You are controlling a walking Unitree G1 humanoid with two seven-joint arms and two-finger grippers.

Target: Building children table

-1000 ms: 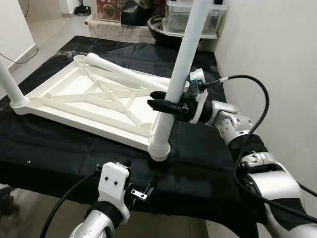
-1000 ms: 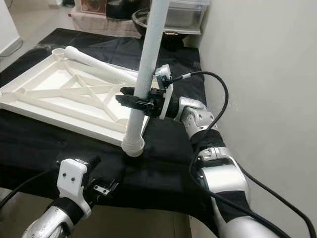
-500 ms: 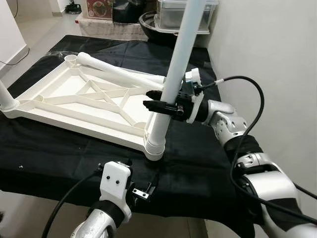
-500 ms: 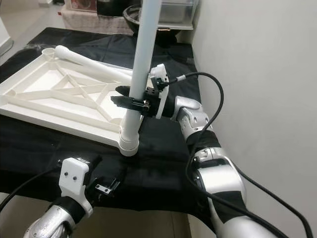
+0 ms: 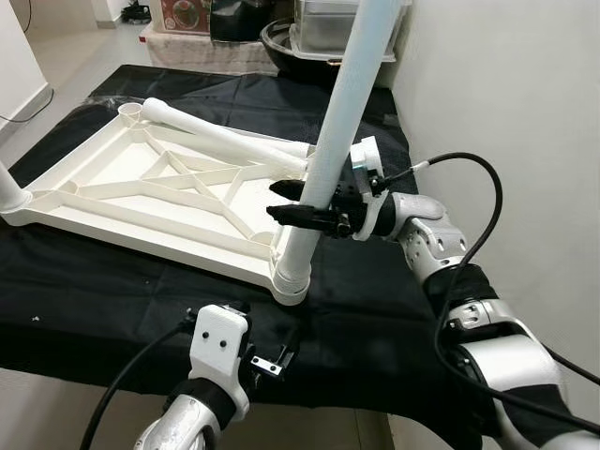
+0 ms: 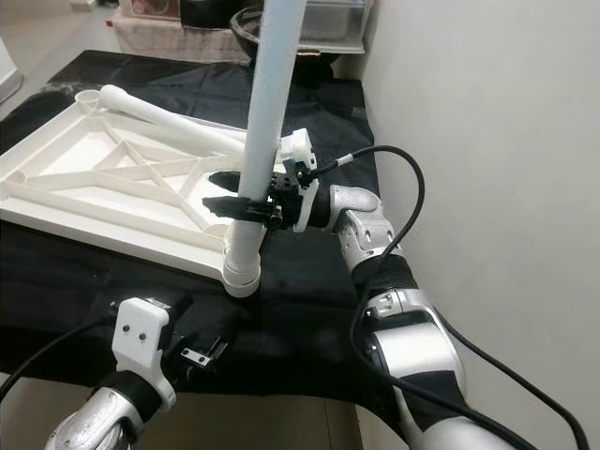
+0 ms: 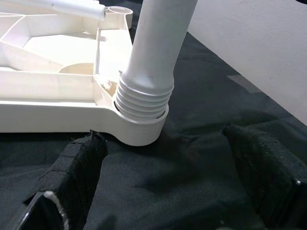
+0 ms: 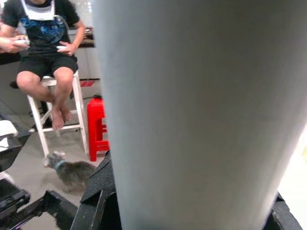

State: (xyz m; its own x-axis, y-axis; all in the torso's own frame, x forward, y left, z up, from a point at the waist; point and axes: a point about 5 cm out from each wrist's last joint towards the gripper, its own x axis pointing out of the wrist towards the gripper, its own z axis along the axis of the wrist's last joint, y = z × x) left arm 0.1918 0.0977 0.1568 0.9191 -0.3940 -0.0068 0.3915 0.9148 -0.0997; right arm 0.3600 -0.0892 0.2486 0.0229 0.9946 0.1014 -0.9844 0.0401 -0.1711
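- Leg-fitting step: right pincer (image 5: 298, 214) clamps the upright leg (image 5: 330, 159), whose threaded end sits in the corner socket (image 7: 139, 125) of the upturned top (image 5: 112, 187)
- Left pincer (image 5: 267, 361) hangs spread, idle
- Next, probably: twist it home, straight

Even, soft indoor light fills both head views, and no harsh glare falls on the white table leg (image 5: 336, 155); its upper length looks brightest, close to washed out. The black cloth (image 5: 141, 300) swallows detail and shows only faint folds. A soft shadow sits beneath the leg's ribbed base (image 7: 144, 98), on the side nearer the left gripper (image 7: 168, 191), whose padded fingers (image 7: 72, 167) are blurred at that close range. In the right wrist view the leg is so near that it is a defocused pale mass, while the room behind it is fairly sharp and brightly lit.
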